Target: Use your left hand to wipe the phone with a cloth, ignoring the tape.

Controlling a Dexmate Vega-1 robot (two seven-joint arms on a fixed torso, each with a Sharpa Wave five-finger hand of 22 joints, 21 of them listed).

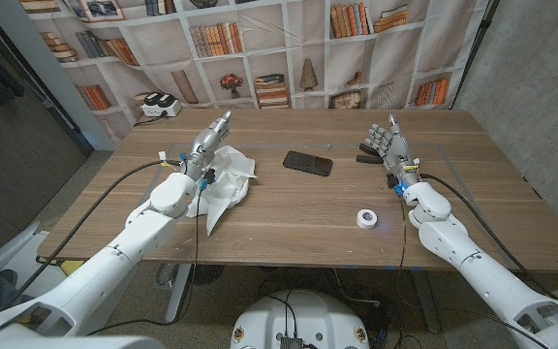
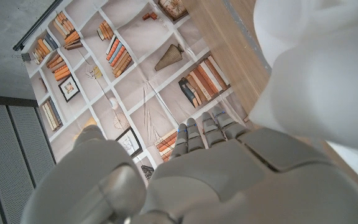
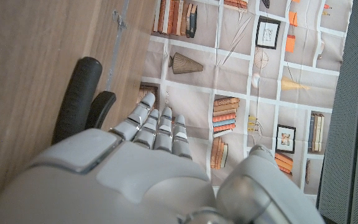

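Observation:
A black phone (image 1: 308,163) lies face up at the middle of the wooden table (image 1: 289,228). A crumpled white cloth (image 1: 225,181) lies to its left. My left hand (image 1: 207,143) stands at the cloth's far left edge, fingers straight and apart, holding nothing. In the left wrist view the cloth (image 2: 319,68) bulges beside my left hand (image 2: 185,174). A white tape roll (image 1: 366,219) sits near the front, right of the middle. My right hand (image 1: 391,147) stands on the right, fingers extended, empty; in the right wrist view my right hand (image 3: 135,168) points at the backdrop.
A black object (image 1: 367,154) lies on the table just left of my right hand, shown as two dark bars (image 3: 79,96) in the right wrist view. A printed bookshelf backdrop (image 1: 279,48) hangs behind the table. A white device (image 1: 159,105) stands on the table's far left corner.

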